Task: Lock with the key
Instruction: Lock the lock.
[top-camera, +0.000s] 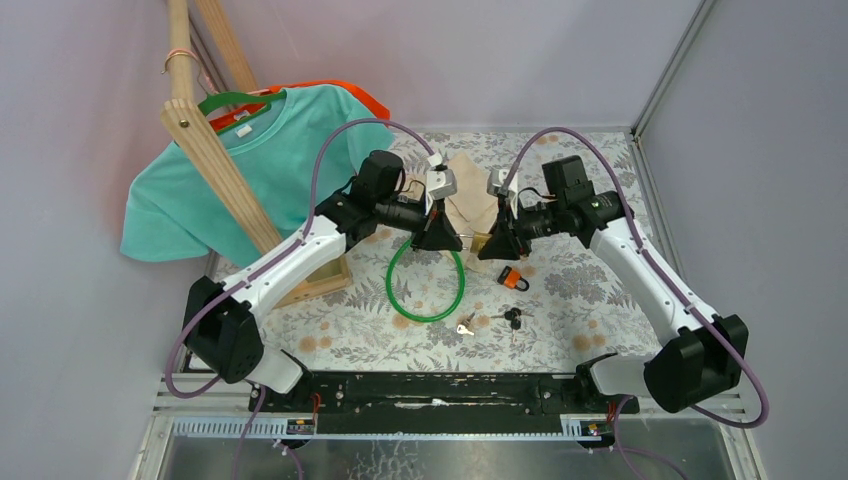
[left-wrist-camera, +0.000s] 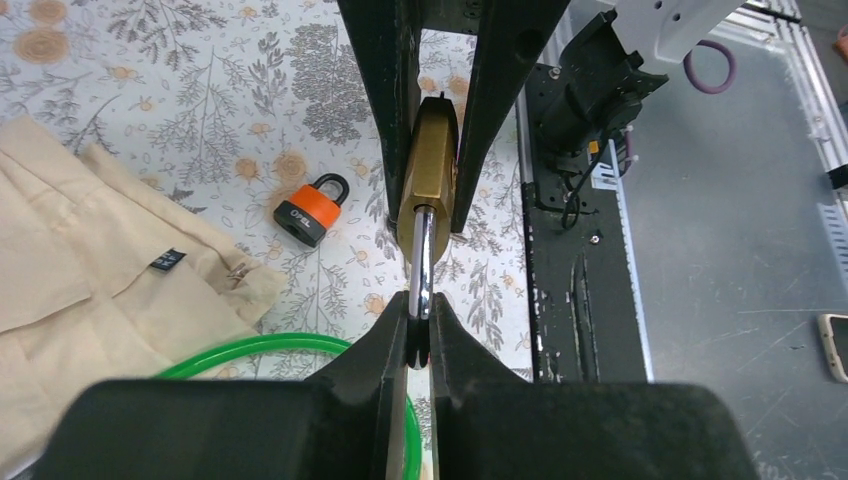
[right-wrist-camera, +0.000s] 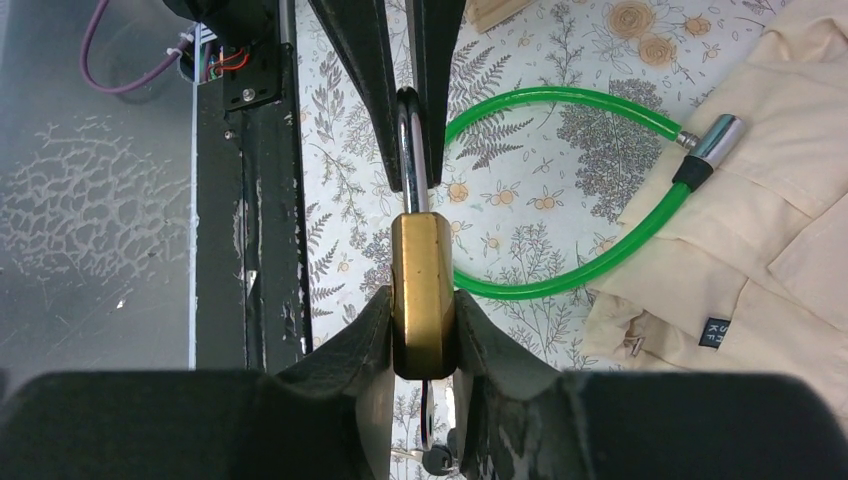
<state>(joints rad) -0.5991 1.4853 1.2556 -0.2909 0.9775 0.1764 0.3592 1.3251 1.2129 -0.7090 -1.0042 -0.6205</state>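
Two grippers share one brass padlock (right-wrist-camera: 423, 290), held in the air above the floral table (top-camera: 580, 290), between the arms. The left gripper (left-wrist-camera: 421, 322) is clenched on the steel shackle (left-wrist-camera: 423, 255), its fingertips pinching the top of the loop. The right gripper (right-wrist-camera: 423, 335) grasps the brass body, with a pad pressed flat against each side. From the top camera the lock itself is barely visible, masked by the two black claws meeting nose to nose.

The keyhole end of the body is buried between the right fingers. A thin silvery strip shows just beneath it, but whether it belongs to the lock or lies on the table cannot be told.

A silver key (top-camera: 466, 325) and a black-headed bunch (top-camera: 512, 317) lie on the table, apart from both grippers. A small orange padlock (top-camera: 513, 279) rests beside the green cable loop (top-camera: 425, 319), whose metal end sits on the beige cloth (right-wrist-camera: 760, 230). The cloth runs out of both wrist views. A teal shirt (top-camera: 250, 170) hangs at the far left, partly behind a wooden rack (top-camera: 215, 160).
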